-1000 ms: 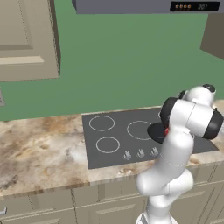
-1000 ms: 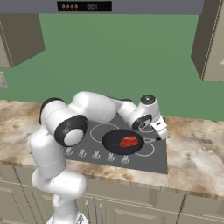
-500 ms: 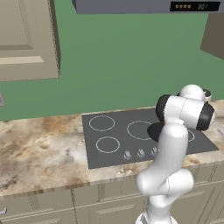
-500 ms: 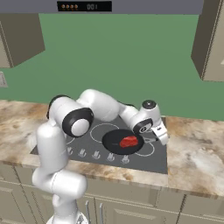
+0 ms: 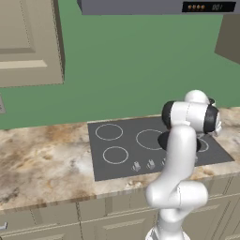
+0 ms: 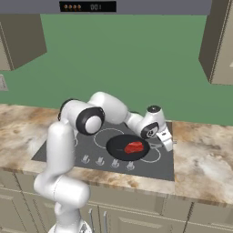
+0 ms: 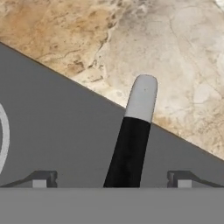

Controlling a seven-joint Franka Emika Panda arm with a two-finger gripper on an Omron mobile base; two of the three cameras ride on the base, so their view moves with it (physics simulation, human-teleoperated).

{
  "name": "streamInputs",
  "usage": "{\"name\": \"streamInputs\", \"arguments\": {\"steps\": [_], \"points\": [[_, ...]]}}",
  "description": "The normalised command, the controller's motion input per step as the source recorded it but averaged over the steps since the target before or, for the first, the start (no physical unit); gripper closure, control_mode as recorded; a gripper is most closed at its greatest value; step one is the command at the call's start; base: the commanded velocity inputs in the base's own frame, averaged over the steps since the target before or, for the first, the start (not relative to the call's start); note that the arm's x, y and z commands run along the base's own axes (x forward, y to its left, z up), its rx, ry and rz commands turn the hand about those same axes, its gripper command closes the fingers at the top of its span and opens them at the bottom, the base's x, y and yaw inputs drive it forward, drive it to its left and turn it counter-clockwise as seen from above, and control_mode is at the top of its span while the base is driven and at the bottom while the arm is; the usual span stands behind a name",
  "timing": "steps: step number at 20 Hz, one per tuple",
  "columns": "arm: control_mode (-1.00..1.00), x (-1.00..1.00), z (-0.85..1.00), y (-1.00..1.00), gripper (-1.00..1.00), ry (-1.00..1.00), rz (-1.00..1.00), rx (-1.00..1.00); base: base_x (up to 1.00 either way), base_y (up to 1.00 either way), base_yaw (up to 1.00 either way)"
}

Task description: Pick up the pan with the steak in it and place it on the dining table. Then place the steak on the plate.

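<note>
Right now my gripper [image 7: 111, 179] is fully spread, holding nothing, and the handle [image 7: 131, 140] of the pan [image 6: 127, 147] runs up between its two fingertips [image 7: 40, 179] in the hand view, black along most of its length with a pale grey end. That end reaches out past the edge of the cooktop [image 7: 52, 144] and over the marbled counter [image 7: 175, 57].

From the right base view, the pan sits on the cooktop between the burner rings, partly overlapping two of them, and the steak [image 6: 134, 147] lies in it, a little toward the handle side. My hand [image 6: 160, 135] is just beside the pan's rim, on the side nearest the bare counter.

I judge the pan to be stiff and fairly heavy for a grip this far from its middle, so it will want to droop at the far side once lifted. The handle is thin and looks smooth, so it could twist between the pads. I would close on the black part, as near the pan body as I can get, not on the grey tip.

The steak is loose and probably slick; any tilt could send it sliding toward the rim. I would keep the pan level and move slowly.
</note>
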Motion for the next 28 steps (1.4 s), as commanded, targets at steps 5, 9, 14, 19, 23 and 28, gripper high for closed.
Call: {"name": "streamInputs", "arguments": {"steps": [5,9,14,19,23,28], "points": [[-1.00,0.31,-0.44,-0.01,-1.00,0.10,-0.04,0.00,0.00,0.00,0.00],[-1.00,0.15,-0.49,-0.14,-1.00,0.07,-0.02,0.03,0.00,0.00,0.00],[-1.00,0.01,-0.12,-0.05,1.00,0.00,-0.01,0.01,0.00,0.00,0.00],[-1.00,0.01,0.14,-0.01,1.00,0.00,-0.05,0.06,0.00,0.00,0.00],[-1.00,0.00,0.36,0.00,1.00,0.05,-0.11,0.11,0.00,0.00,0.00],[-1.00,-0.01,0.54,0.00,1.00,0.11,-0.15,0.19,0.00,0.00,0.00]]}}
